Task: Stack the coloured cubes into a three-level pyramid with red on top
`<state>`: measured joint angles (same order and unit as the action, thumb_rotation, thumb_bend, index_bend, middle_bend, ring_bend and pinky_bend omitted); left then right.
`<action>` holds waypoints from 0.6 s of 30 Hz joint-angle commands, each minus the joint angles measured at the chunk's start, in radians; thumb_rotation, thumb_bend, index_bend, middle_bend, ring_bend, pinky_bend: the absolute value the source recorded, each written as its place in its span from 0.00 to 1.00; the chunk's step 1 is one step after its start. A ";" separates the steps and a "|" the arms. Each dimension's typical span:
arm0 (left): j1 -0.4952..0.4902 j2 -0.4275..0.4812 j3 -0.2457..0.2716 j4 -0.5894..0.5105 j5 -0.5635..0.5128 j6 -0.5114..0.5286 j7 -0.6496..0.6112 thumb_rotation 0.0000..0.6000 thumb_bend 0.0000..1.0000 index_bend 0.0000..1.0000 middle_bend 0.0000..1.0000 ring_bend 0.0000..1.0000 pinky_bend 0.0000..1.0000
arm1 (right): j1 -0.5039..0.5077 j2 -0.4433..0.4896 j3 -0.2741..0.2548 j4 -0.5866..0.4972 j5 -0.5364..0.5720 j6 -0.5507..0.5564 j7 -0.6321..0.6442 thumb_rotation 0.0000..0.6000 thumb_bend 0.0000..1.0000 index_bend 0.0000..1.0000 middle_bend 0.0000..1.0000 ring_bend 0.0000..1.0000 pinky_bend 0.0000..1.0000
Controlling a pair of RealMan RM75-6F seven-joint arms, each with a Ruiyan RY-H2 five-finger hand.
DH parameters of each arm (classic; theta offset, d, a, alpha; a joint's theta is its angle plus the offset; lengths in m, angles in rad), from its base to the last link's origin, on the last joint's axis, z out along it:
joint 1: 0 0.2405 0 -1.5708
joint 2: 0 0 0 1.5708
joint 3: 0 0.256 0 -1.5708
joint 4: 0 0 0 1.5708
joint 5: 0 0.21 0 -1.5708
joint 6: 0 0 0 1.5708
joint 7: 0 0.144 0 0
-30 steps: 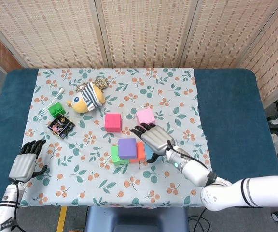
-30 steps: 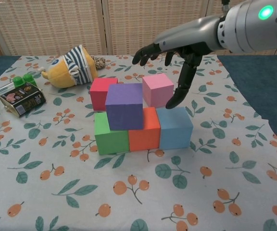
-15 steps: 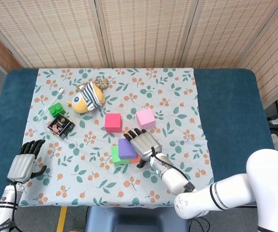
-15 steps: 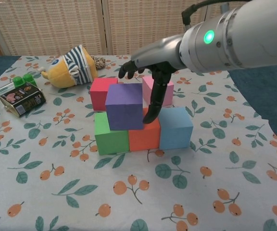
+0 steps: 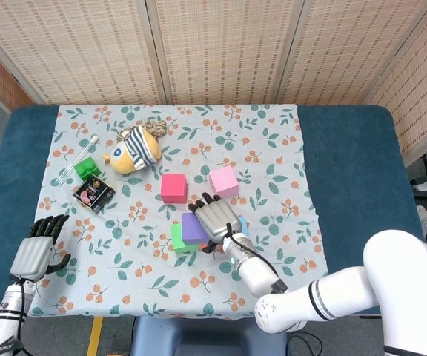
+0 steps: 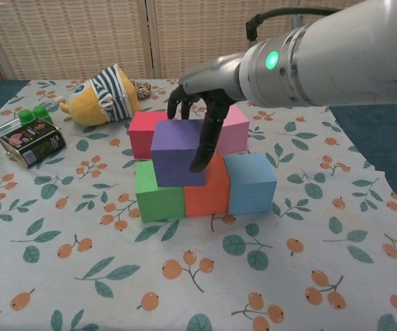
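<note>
The right hand (image 6: pixel 200 114) is reaching over the purple cube (image 6: pixel 178 153) from the front and from the right. Its fingers are hanging down apart, and one is lying against the cube's right face. The others are curling over the back top edge. I cannot tell if it is really squeezing the cube or just touching it.

The purple cube is sitting on the second level, on top of the green cube (image 6: pixel 158 193) and the orange cube (image 6: pixel 209 190) — a bit more to the left side. The blue cube (image 6: pixel 251 181) is sitting next to the orange one, with nothing on top of it.

The red cube (image 6: pixel 141 133) and the pink cube (image 6: pixel 231 129) are waiting just behind the stack, red to the left and pink to the right. Both are lying close to the right hand, just past its fingers.

The left hand (image 5: pixel 37 251) is resting far away at the table's left edge, its fingers curling in a little, holding nothing — so the right hand is looking like the one to go on with the next cube
</note>
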<state>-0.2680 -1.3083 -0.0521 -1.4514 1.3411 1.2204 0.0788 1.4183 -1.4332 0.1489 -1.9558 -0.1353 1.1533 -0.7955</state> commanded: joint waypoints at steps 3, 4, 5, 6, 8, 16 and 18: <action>0.002 0.004 -0.003 0.001 -0.001 0.005 -0.007 1.00 0.35 0.00 0.05 0.03 0.07 | -0.013 -0.019 0.020 0.018 -0.001 0.017 0.006 0.86 0.00 0.23 0.21 0.06 0.18; 0.002 0.004 -0.003 0.001 -0.001 0.004 -0.008 1.00 0.35 0.00 0.05 0.03 0.07 | -0.015 -0.022 0.023 0.020 -0.002 0.019 0.005 0.86 0.00 0.25 0.22 0.07 0.19; 0.002 0.004 -0.003 0.002 0.000 0.004 -0.009 1.00 0.35 0.00 0.05 0.03 0.07 | -0.017 -0.026 0.026 0.024 -0.005 0.022 0.003 0.86 0.00 0.26 0.23 0.07 0.19; 0.002 0.004 -0.002 0.002 0.002 0.003 -0.011 1.00 0.35 0.00 0.05 0.03 0.07 | -0.019 -0.029 0.027 0.026 -0.008 0.025 0.001 0.86 0.00 0.28 0.24 0.08 0.19; 0.001 0.003 -0.002 0.004 0.002 0.001 -0.010 1.00 0.35 0.00 0.05 0.03 0.07 | -0.023 -0.037 0.030 0.029 -0.012 0.031 -0.004 0.86 0.00 0.31 0.26 0.10 0.19; 0.002 0.006 -0.003 0.003 0.001 0.003 -0.011 1.00 0.35 0.00 0.05 0.03 0.07 | -0.039 -0.067 0.042 0.049 -0.028 0.050 -0.023 0.90 0.02 0.36 0.29 0.13 0.21; 0.002 0.006 -0.003 0.003 0.001 0.004 -0.012 1.00 0.35 0.00 0.05 0.03 0.07 | -0.044 -0.072 0.046 0.054 -0.035 0.052 -0.026 0.94 0.02 0.37 0.30 0.14 0.22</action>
<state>-0.2656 -1.3018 -0.0555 -1.4487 1.3417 1.2241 0.0667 1.3756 -1.5036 0.1931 -1.9034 -0.1688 1.2045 -0.8203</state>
